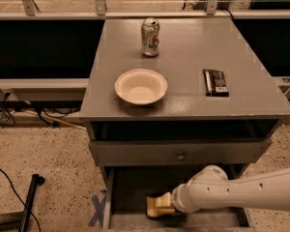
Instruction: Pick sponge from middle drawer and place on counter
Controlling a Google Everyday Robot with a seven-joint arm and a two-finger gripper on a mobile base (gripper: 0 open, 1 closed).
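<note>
The middle drawer [128,190] is pulled open below the grey drawer front with the knob. My white arm reaches into it from the right. My gripper [168,206] is low inside the drawer, near its front left. A yellow block that looks like the sponge [156,205] sits right at the gripper's tip, touching it. The wrist hides how the gripper meets it. The counter [183,88] is the flat grey top above.
On the counter stand a white bowl [141,86] at front left, a soda can [150,37] at the back and a black snack bar wrapper [216,82] at the right. A black pole [30,202] lies on the floor at left.
</note>
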